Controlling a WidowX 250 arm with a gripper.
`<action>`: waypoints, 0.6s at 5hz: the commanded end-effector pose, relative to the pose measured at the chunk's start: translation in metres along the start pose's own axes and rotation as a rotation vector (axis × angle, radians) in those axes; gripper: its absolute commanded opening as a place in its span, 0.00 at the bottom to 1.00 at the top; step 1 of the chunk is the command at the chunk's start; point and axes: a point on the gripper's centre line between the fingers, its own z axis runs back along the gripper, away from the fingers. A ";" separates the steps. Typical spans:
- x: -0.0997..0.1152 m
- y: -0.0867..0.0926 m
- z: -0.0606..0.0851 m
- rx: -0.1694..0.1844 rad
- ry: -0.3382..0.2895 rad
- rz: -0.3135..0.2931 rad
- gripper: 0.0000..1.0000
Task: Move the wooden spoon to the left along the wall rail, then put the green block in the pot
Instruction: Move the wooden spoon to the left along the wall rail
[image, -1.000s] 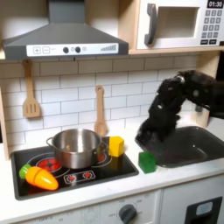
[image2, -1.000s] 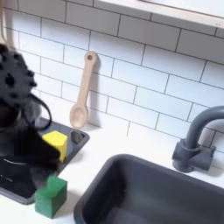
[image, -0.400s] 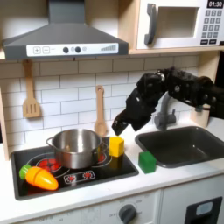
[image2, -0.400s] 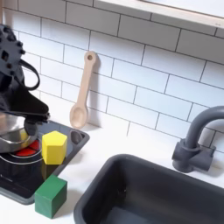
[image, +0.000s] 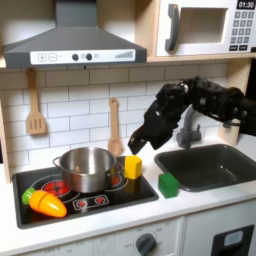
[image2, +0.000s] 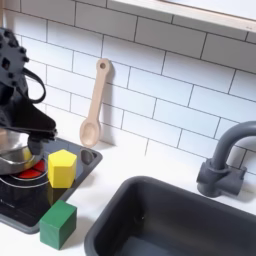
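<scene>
Gripper (image: 135, 146): hovers above the yellow block (image: 132, 167)
Green block (image: 168, 185): on the counter beside the stove
Pot (image: 86, 168): on the stove

This is looking like a toy kitchen. A microwave (image: 203, 28) is sitting up high, a stove (image: 88, 194) is holding a pot (image: 86, 168), and a sink (image2: 178, 222) is sitting beside it.

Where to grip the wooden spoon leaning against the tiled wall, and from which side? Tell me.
Grip the wooden spoon on its thin straight handle, above the bowl. It stands on the counter, bowl down, leaning against the tiles, so come straight at the wall from the front with the fingers either side of the handle.
</scene>
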 end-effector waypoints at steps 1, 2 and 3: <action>0.017 -0.002 -0.016 -0.031 -0.051 -0.031 1.00; 0.031 -0.009 -0.032 0.000 -0.076 -0.082 1.00; 0.043 -0.008 -0.042 -0.014 -0.109 -0.080 1.00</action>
